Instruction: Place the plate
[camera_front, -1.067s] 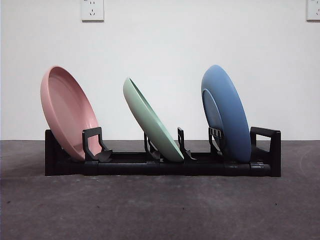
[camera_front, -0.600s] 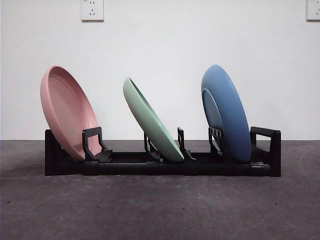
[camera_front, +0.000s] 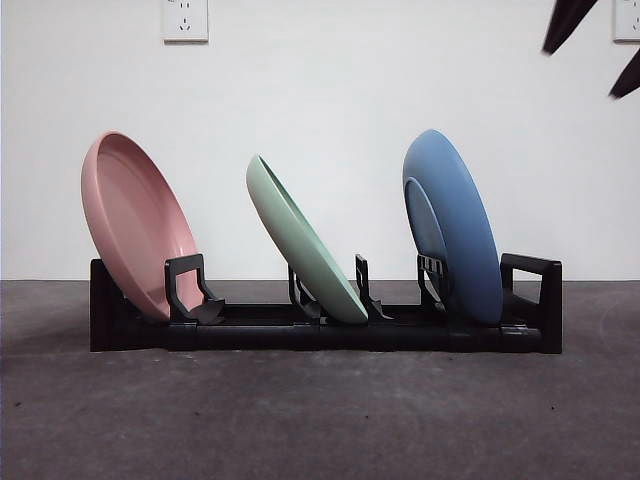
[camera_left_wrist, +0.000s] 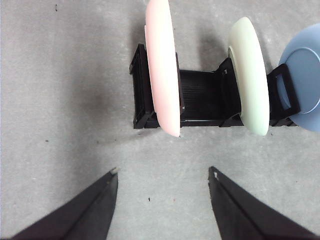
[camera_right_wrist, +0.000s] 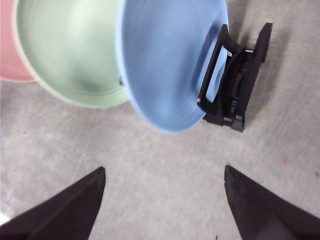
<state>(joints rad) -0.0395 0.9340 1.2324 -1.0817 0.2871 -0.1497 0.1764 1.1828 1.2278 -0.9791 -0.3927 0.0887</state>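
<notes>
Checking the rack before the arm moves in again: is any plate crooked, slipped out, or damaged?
Nothing stands out. The pink plate, green plate and blue plate each sit in their own slot of the black rack, all leaning the same way, with no visible chips. Both grippers hang open and clear above.

You see only the jaws, w/ no cables, screws or markings. Left gripper (camera_left_wrist: 164, 172): two flat matte black blades, each narrowing to a small pale tip. Right gripper (camera_right_wrist: 165, 169): same black wedges, plain.
</notes>
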